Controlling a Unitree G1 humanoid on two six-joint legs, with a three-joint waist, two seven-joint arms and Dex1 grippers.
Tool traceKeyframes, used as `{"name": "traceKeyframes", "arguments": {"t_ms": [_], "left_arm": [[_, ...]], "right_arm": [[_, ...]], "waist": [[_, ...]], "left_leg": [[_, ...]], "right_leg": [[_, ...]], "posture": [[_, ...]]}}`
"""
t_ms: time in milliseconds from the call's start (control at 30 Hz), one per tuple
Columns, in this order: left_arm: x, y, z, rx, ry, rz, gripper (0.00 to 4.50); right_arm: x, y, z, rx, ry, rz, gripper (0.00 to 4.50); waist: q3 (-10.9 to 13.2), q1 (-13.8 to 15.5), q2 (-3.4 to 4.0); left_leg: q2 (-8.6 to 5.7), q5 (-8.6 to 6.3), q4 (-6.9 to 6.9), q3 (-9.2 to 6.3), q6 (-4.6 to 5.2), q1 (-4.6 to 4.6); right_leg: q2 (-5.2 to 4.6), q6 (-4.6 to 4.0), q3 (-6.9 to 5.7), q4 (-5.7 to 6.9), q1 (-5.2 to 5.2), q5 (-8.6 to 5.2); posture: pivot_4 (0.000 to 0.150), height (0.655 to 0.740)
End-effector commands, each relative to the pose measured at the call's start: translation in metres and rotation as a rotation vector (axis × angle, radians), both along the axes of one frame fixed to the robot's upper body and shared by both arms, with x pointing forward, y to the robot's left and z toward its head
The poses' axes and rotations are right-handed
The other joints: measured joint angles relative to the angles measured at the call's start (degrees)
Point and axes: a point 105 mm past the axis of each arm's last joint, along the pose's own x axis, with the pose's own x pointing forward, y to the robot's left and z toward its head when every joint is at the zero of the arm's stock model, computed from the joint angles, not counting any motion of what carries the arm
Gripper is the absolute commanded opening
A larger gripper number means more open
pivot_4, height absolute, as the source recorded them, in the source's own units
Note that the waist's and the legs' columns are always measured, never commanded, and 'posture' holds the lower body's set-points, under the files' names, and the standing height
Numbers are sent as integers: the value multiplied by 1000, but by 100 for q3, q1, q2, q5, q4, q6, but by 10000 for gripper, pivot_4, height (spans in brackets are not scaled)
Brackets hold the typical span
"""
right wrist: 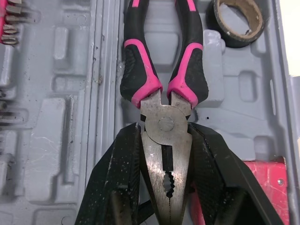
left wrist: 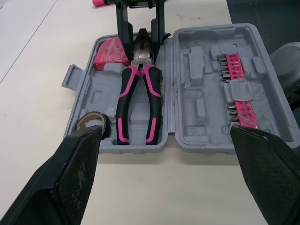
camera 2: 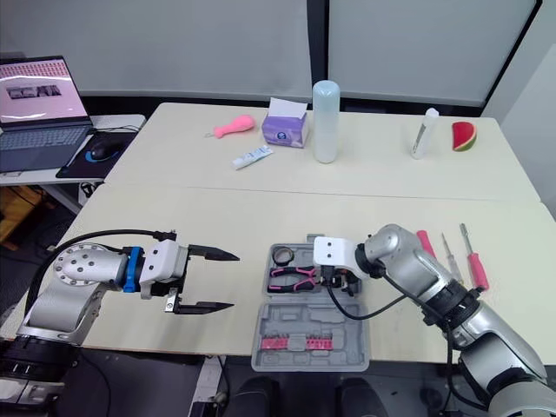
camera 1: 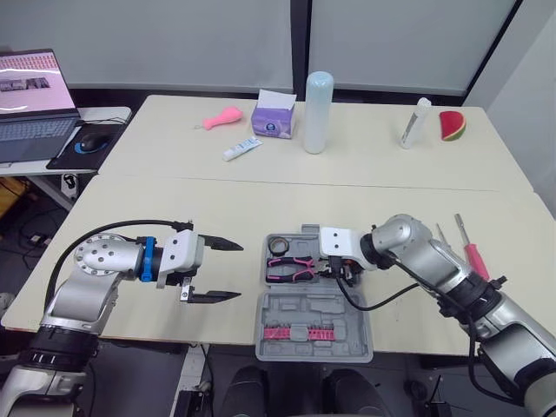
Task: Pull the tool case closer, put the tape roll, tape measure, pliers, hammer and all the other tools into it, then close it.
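Observation:
The grey tool case (camera 1: 360,334) lies open at the table's front edge, its lid half holding a strip of pink bits (camera 1: 300,333). In the tray half lie the pink-and-black pliers (camera 1: 291,269), a tape roll (left wrist: 91,124) and a red tape measure (left wrist: 110,53). My right gripper (right wrist: 165,126) reaches into the tray, shut on the pliers' metal head. My left gripper (camera 1: 236,271) hovers open just left of the case, holding nothing. Pink-handled screwdrivers (camera 2: 474,264) lie on the table to the right.
At the back of the table stand a tall pale bottle (camera 1: 318,100), a purple tissue box (camera 1: 275,114), a pink toy (camera 1: 223,117), a tube (camera 1: 241,148), a white bottle (camera 1: 415,123) and a watermelon slice (camera 1: 452,125). A laptop (camera 1: 30,104) sits on a side desk at far left.

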Motion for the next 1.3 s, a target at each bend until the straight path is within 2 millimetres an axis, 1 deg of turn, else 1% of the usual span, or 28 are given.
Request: {"name": "traceKeyframes", "arguments": {"t_ms": [33, 67, 133, 200, 267, 367, 400, 467, 533, 633, 667, 733, 800, 900, 1033, 1167, 1300], "left_arm": [[0, -7, 7, 1, -45, -23, 45000], [0, -7, 7, 1, -46, -24, 45000], [0, -8, 6, 0, -48, -25, 45000], [1, -9, 6, -1, -49, -26, 45000], [2, -9, 6, -2, -50, -25, 45000], [2, -8, 6, -3, -51, -22, 45000], [3, -8, 6, -4, -52, -20, 45000], [3, -7, 6, -5, -54, -16, 45000], [3, -7, 6, -6, -54, -14, 45000], [3, -7, 6, -8, -54, -12, 45000], [3, -7, 6, -8, -54, -11, 45000], [2, -8, 6, -8, -54, -10, 45000], [2, -8, 6, -8, -54, -9, 45000], [2, -8, 6, -7, -54, -9, 45000], [2, -7, 6, -4, -55, -6, 45000], [2, -7, 6, -5, -54, -4, 45000], [2, -6, 6, -5, -54, 0, 45000]], "right_arm": [[1, 2, 3, -8, -19, 28, 12602], [1, 1, 2, -11, -20, 26, 12602], [2, 0, 2, -13, -26, 26, 19838], [2, -2, 5, -11, -27, 33, 23822], [0, -1, 11, -4, -38, 64, 28514], [-2, 5, 28, 53, -61, 100, 35224], [-3, 8, 34, 76, -69, 106, 38271], [-4, 15, 43, 134, -92, 115, 38271], [-6, 19, 47, 173, -95, 118, 38271], [-9, 29, 47, 244, -75, 82, 31934], [-9, 31, 47, 255, -72, 72, 28275], [-5, 35, 40, 265, -76, 35, 23250], [-1, 40, 31, 268, -79, -3, 19237], [3, 42, 23, 258, -87, -31, 13205], [-5, 47, 12, 239, -56, 1, 6021], [-11, 51, 3, 226, -40, 21, 67], [-12, 49, -9, 188, -36, 22, 67]], "waist": [[0, 0, 0], [0, 0, 0], [0, 4, 0], [0, 6, 0], [0, 6, 0], [0, 3, 0], [0, 2, 0], [0, 1, -1], [0, 3, -1], [-1, 5, -2], [-1, 5, -2], [-1, 6, -1], [-3, 3, -4], [-2, 4, -4], [-3, 5, -4], [-3, -1, -4], [-3, -1, -4]], "left_leg": [[0, 0, 0, 0, 0, 0], [0, 0, 0, 2, 0, 0], [0, 0, 1, 1, 0, 0], [-1, 0, 1, 1, 0, 0], [-1, 0, 1, 1, 0, 0], [0, 0, 2, 1, 0, 0], [0, 0, 2, 1, 0, 0], [0, 0, 2, 1, 0, 0], [0, 0, 2, 0, -1, 0], [0, 1, 2, 0, -1, 0], [0, 1, 2, 0, -2, 0], [0, 1, 2, -1, -2, 0], [-1, 2, 2, 0, -3, 0], [-1, 3, 2, 0, -5, 0], [-2, 9, 5, 3, -16, 0], [-1, 9, 5, 2, -16, 1], [-1, 9, 6, 3, -16, 1]], "right_leg": [[0, 0, 0, 0, 0, 0], [0, 0, 0, 0, 0, 0], [0, 0, 0, 0, 0, 0], [-1, 0, 0, 0, 0, 0], [-1, 0, 0, 0, 0, 0], [-1, 0, -1, 0, 0, 0], [-1, 0, -1, 1, 0, 0], [-1, 0, -1, 1, 0, 0], [-1, 0, -1, 1, 1, 0], [-1, 0, -2, 1, 1, 0], [-1, 0, -2, 1, 2, 0], [-1, 0, -2, 2, 1, 0], [-1, 0, -1, 2, 1, 0], [-1, 0, -2, 14, -3, 0], [-5, 0, -1, 32, -11, 0], [-4, 0, -4, 42, -15, 0], [-3, 0, -2, 51, -20, 0]], "posture": [[1500, 6921], [1500, 6921], [1500, 6921], [1500, 6921], [1500, 6921], [1500, 6921], [1500, 6921], [1500, 6921], [1500, 6921], [1500, 6921], [1500, 6921], [1500, 6921], [1500, 6921], [1500, 6921], [1500, 6921], [1500, 6921], [1500, 6921]]}}
